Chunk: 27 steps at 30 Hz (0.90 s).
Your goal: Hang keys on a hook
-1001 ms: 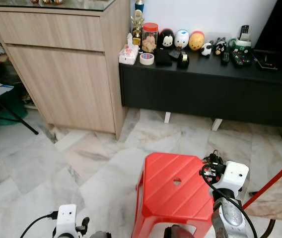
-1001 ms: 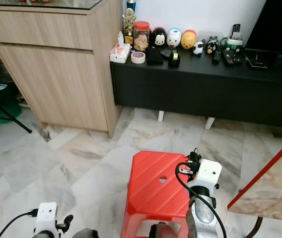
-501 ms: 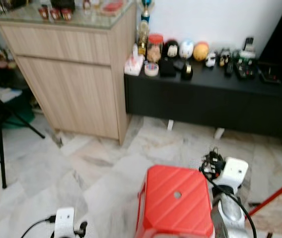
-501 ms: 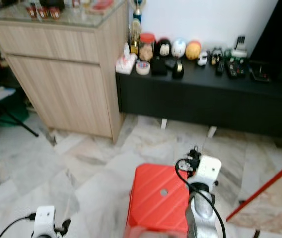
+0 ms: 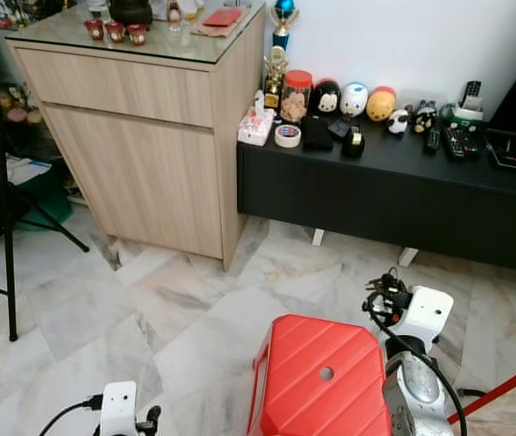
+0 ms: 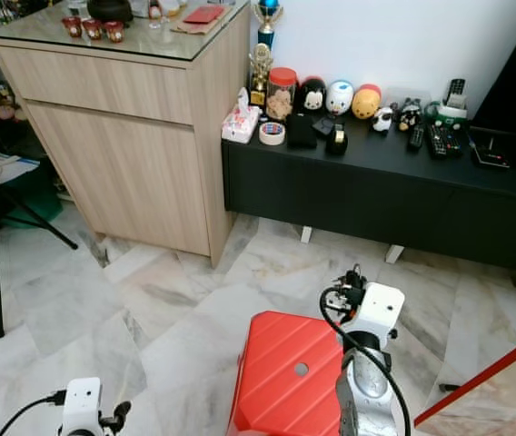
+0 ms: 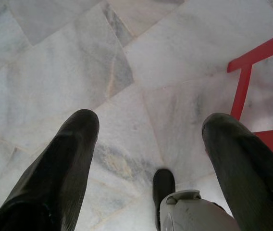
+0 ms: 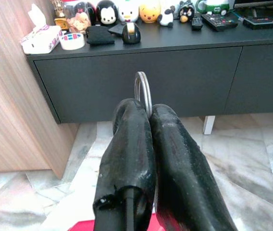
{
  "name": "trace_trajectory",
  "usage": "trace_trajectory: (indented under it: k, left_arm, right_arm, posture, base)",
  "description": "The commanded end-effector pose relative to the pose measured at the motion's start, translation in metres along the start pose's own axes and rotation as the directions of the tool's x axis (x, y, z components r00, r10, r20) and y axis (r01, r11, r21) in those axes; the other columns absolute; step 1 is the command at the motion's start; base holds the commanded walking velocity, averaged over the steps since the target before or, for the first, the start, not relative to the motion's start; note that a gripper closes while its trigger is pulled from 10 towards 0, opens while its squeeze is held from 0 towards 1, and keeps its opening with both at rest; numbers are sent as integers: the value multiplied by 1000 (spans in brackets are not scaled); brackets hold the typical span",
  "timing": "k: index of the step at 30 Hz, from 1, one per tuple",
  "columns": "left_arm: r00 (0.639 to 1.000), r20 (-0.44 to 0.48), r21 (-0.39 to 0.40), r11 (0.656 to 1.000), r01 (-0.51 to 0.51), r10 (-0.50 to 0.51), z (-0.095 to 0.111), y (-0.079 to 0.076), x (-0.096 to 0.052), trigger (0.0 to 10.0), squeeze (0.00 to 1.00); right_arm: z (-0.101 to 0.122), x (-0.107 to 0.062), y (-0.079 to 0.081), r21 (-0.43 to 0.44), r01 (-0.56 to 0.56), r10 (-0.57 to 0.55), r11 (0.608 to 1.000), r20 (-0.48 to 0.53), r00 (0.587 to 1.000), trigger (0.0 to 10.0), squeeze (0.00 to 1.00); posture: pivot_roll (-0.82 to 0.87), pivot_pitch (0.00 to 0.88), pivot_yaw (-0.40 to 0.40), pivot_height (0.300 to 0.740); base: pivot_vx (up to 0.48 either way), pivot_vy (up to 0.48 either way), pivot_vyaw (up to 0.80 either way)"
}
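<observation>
Right gripper first: its two black fingers are pressed tight together, and a silver key ring pokes out from between the tips, pinched fast. It points toward the low black cabinet against the far wall. From the head camera, that arm's white wrist block sits at the near right, just beside the red stool, wires bunched at its far end.

Left gripper now: fingers spread wide apart, holding nothing, marble floor below them and a red stool leg off to one side. Its wrist shows low at the near left.

Against a second ago, the whole view has tilted up. The wooden sideboard on the far left now shows its glass top with small red cups, and the row of round figurines on the black cabinet sits lower in the picture. The stool has slid toward the near edge.
</observation>
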<state>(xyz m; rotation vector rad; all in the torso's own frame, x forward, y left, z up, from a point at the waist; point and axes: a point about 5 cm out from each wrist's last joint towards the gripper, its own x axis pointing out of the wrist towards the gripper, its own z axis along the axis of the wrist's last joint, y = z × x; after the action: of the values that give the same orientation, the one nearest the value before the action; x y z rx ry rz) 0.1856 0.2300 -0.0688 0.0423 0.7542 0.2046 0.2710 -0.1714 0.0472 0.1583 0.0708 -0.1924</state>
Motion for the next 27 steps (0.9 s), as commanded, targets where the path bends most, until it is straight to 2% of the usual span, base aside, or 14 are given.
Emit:
trace_trajectory:
  k: [1, 7, 27]
  left_arm:
    - [999, -37, -10, 1000, 0, -1, -9, -1, -2, 10000, 0]
    - [999, -40, -12, 1000, 4, -5, -10, -1, -3, 10000, 0]
    - [999, -40, -7, 1000, 21, -22, -7, -4, -1, 10000, 0]
  right_arm:
    - [3, 1, 5, 3, -8, 8, 1000, 20, 1000, 10000, 0]
    - [5, 3, 7, 5, -14, 13, 1000, 23, 1000, 10000, 0]
    - [6, 8, 7, 11, -9, 9, 1000, 19, 1000, 10000, 0]
  posture:
    - [-8, 0, -69, 740]
    - [-10, 0, -64, 740]
    - [-20, 0, -58, 740]
  base:
    - [0, 0, 0]
    - [0, 0, 0]
    - [-305, 0, 0]
